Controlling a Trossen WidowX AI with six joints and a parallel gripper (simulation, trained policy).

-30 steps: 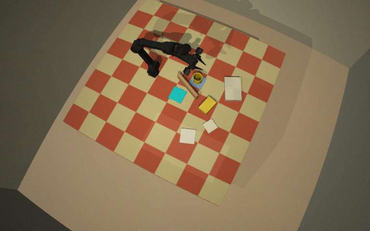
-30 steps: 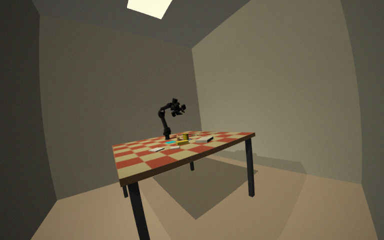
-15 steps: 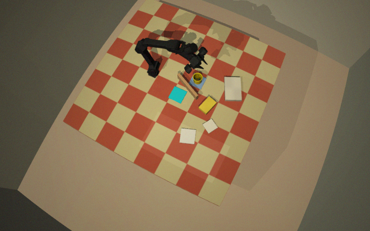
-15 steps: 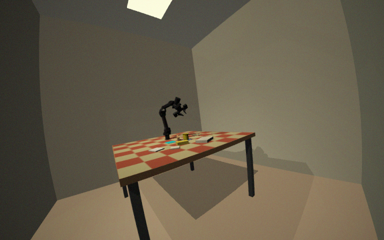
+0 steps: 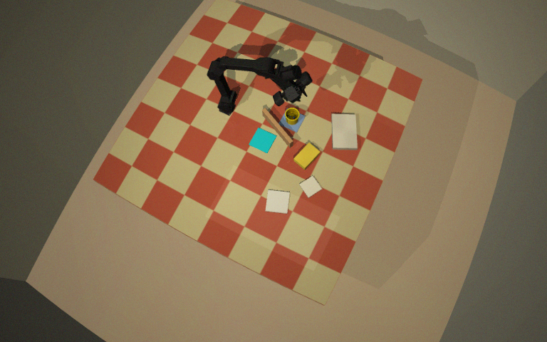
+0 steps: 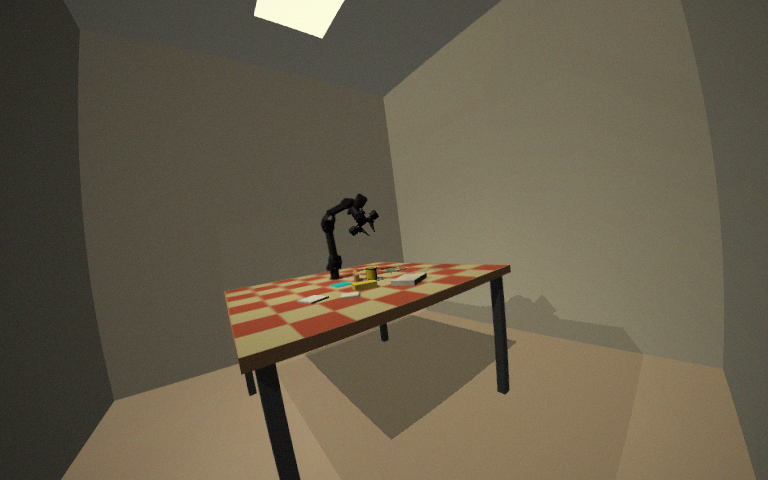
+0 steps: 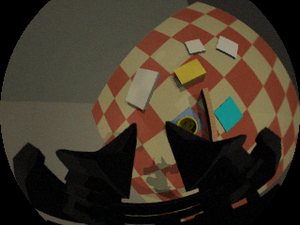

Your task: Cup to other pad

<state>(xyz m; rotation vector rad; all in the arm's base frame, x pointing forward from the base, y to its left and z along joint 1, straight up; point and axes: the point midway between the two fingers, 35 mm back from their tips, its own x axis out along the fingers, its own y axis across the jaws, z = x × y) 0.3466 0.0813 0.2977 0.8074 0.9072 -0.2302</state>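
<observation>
Wrist view: gripper [image 5: 305,95] [image 6: 369,232] [image 7: 151,126] part-open, nothing between fingers, up above the table. Yellow cup [image 5: 292,116] [image 6: 370,273] [image 7: 187,126] upright on blue pad [image 5: 297,126] [image 7: 189,113], marbles inside, nearer the table edge by the arm's shadow than the opposite corner. Step looks like approach, pre-grasp. Next: line up over cup, open enough, lower, close gently. Later, lift over wooden bar [image 5: 277,125] [image 6: 356,277] [image 7: 209,114] to cyan pad [image 5: 262,140] [image 6: 341,284] [image 7: 229,114], kept level.

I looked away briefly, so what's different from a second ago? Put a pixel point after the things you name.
The black metal-look arm [image 5: 246,65] [image 6: 331,243] shifted, its claw [image 5: 300,99] [image 6: 371,233] [image 7: 151,126] tipping to point more steeply downward. Nothing was taken hold of or let go. The round yellow cup [image 5: 292,120] [image 6: 370,273] [image 7: 187,126] stayed on the square blue pad [image 5: 297,127] [image 6: 380,279] [image 7: 189,112].
</observation>
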